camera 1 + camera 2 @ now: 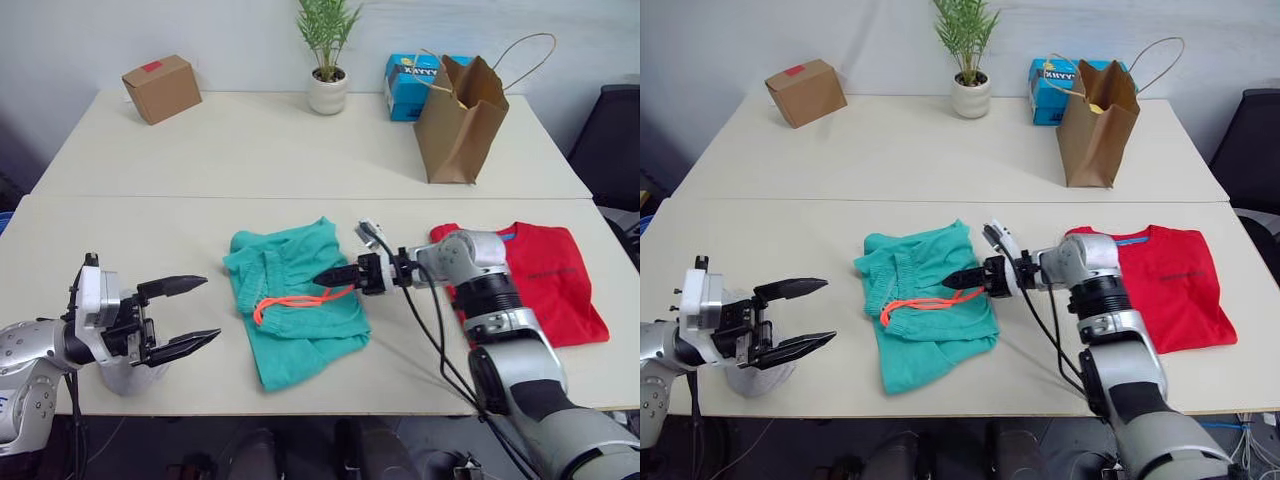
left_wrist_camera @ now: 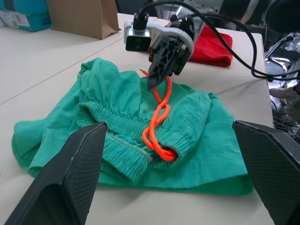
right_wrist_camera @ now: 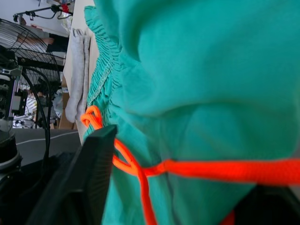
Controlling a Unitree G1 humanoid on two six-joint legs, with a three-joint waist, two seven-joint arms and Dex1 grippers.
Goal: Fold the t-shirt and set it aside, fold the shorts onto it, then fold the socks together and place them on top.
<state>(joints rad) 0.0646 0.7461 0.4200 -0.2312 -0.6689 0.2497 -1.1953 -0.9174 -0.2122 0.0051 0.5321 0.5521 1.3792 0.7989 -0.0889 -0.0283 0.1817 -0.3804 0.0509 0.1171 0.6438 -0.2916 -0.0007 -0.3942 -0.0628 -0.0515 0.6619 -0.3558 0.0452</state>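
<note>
Two pale tables (image 1: pixel 250 150) are seen from above, pushed together. At the centre of the frame, teal shorts (image 1: pixel 295 300) lie crumpled on the near table, with the gathered waistband toward the left and an orange drawstring (image 1: pixel 300 300) trailing rightward across the cloth. Their long axis runs roughly up and down the frame. The right gripper (image 1: pixel 335 276) is seen just right of centre, touching the right part of the shorts; its jaws are still partly open, closing on the drawstring or the cloth beneath, though which one cannot be told. The left gripper (image 1: pixel 185 315) is held at lower left with jaws spread wide, well apart from the shorts and pointing toward them. The right arm is judged the nearer for the next fold.

A red t-shirt (image 1: pixel 545 280) is laid folded at right of centre, beside the right arm. Pale grey socks (image 3: pixel 77 75) are seen in the right wrist view, just beyond the waistband.

Along the upper frame, a cardboard box (image 1: pixel 161 88), a potted plant (image 1: pixel 327 60), a blue box (image 1: pixel 415 85) and an open brown paper bag (image 1: pixel 460 120) are set; the bag's contents cannot be made out.
</note>
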